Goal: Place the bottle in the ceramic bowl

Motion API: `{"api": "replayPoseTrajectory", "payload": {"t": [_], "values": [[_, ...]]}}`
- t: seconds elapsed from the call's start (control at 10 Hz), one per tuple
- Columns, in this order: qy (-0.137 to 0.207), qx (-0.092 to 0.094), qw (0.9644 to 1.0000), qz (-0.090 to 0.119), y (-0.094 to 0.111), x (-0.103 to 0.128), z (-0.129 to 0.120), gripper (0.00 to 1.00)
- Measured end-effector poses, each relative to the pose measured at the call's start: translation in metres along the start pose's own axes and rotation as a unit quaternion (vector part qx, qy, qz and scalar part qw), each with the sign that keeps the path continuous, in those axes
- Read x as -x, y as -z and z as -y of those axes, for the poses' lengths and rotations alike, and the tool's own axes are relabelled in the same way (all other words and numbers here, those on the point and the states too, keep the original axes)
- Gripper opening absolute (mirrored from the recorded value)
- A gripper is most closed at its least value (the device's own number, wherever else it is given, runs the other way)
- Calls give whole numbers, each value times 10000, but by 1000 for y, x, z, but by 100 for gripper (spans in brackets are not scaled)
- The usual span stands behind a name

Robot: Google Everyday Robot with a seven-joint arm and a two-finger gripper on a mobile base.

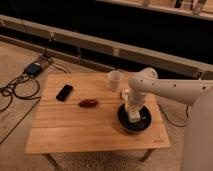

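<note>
The ceramic bowl [134, 121] is round, glossy and black, and sits on the right part of the wooden table [75, 127]. My gripper [133, 111] reaches down from the white arm on the right and hangs right over the bowl. It is starting to open to let go of the bottle [135, 115], a small whitish stubby thing whose lower end is inside the bowl's rim. I cannot tell whether the bottle touches the bowl's bottom.
A white paper cup [115, 80] stands just behind and left of the bowl. A brown oblong object [88, 103] lies mid-table, and a black phone-like slab [64, 92] further left. Cables and a device [34, 68] lie on the floor at left.
</note>
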Motion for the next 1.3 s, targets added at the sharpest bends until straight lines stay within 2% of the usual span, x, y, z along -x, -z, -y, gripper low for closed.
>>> {"api": "replayPoseTrajectory", "payload": {"t": [0.6,0.7,1.3], "values": [[-150,93,9998,101,-2,-9,3,76],[-160,87,9998,114,-2,-9,4,79],[-193,50,9997,145,-1,-10,7,80]]}}
